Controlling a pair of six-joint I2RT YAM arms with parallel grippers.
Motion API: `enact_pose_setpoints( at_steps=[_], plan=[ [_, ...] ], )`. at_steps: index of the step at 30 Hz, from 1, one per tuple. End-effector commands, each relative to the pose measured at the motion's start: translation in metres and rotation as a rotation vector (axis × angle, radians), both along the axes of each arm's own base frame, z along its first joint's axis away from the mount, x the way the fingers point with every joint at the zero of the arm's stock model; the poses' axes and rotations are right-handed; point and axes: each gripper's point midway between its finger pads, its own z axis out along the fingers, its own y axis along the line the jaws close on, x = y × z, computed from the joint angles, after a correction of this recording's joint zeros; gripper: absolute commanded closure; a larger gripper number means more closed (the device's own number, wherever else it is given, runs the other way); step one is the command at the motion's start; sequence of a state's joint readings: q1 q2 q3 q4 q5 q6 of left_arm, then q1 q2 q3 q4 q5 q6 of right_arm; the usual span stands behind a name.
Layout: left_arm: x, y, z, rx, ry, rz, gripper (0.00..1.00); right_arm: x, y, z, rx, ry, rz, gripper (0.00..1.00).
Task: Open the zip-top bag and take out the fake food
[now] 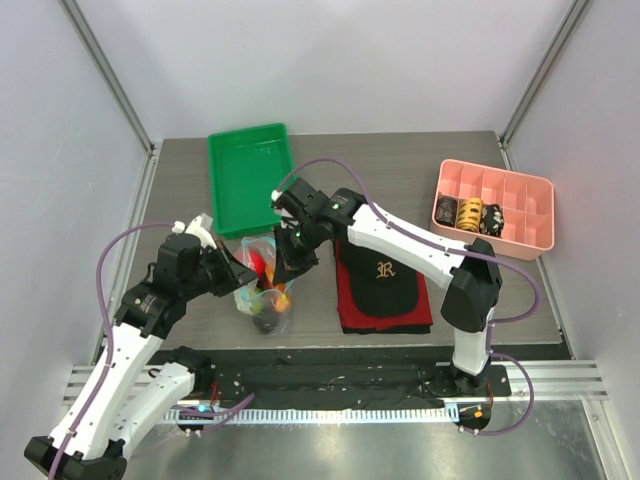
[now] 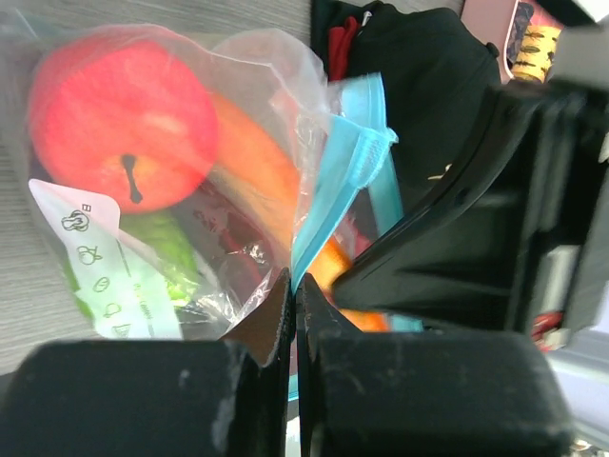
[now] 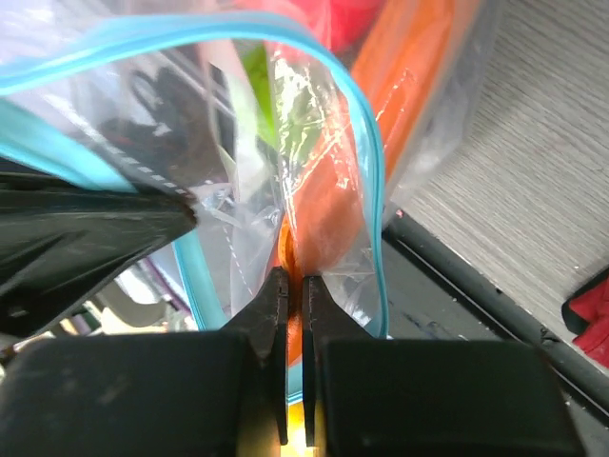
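Two grippers meet at the zip-top bag, which stands crumpled on the grey table between the green tray and the near edge, just left of a black cap lying on a red cloth. The left gripper comes in from the left with its jaws pressed tight together, pinching the light blue zip strip. The right gripper reaches in from the other side, jaws likewise closed, clamped on a fold of the bag's wall right under the strip. From the right wrist the two blue edges of the mouth curve away from each other, so the mouth stands parted.

All the fake food sits inside the bag. Through the plastic I can make out a red apple with its dark stem, a long orange carrot leaning beside it, and a green piece lower down behind a printed white label. Whether the bag's bottom rests on the table I cannot tell.

Off to the far right sits a pink divided box, well apart from the bag, holding dark and yellow items in separate compartments.
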State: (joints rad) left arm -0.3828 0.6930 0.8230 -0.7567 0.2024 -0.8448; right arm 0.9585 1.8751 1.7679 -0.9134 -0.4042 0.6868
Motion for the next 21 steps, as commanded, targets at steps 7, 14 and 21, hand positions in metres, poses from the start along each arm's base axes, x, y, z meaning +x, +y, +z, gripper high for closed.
enact_pose_setpoints(
  at_steps=[7, 14, 21],
  plan=[
    [-0.009, -0.028, 0.052, -0.235, -0.039, -0.066, 1.00, 0.044, 0.032, 0.016, -0.046, -0.266, -0.028, 0.99],
    [-0.010, -0.027, 0.070, -0.203, -0.061, -0.097, 1.00, 0.064, 0.063, 0.033, 0.044, -0.370, -0.123, 0.99],
    [-0.024, -0.012, 0.020, -0.113, 0.008, -0.066, 1.00, 0.079, 0.048, 0.086, 0.140, -0.237, -0.199, 0.99]
  ],
)
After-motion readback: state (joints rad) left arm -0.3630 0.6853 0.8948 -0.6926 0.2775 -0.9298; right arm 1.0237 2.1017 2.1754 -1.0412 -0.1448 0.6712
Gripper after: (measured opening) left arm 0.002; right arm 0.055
